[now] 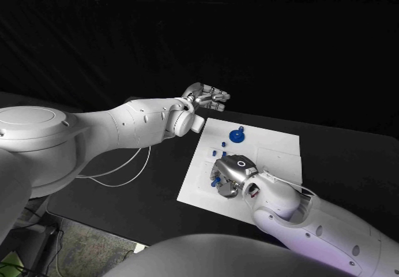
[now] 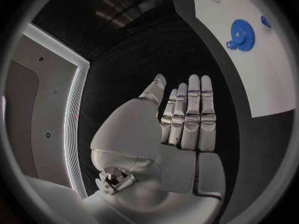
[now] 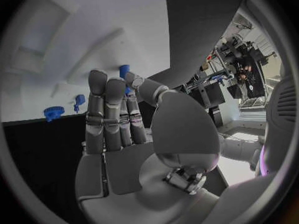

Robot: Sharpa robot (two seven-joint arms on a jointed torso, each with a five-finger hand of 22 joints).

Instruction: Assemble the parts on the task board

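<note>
Reaching over the task board (image 1: 278, 138) at the centre of the tabletop (image 1: 124, 202), the right hand (image 1: 233, 173) hangs at about 8 o'clock, fingers pressed together beside a small blue part (image 3: 124, 70); whether it pinches it I cannot tell. The left hand (image 1: 208, 97) waits off the 11 o'clock corner, fingers straight, holding nothing. A blue gear (image 1: 237, 136) lies near 12 o'clock. Such parts look light, stiff and smooth plastic; pinching them by the rim seems safest.
</note>
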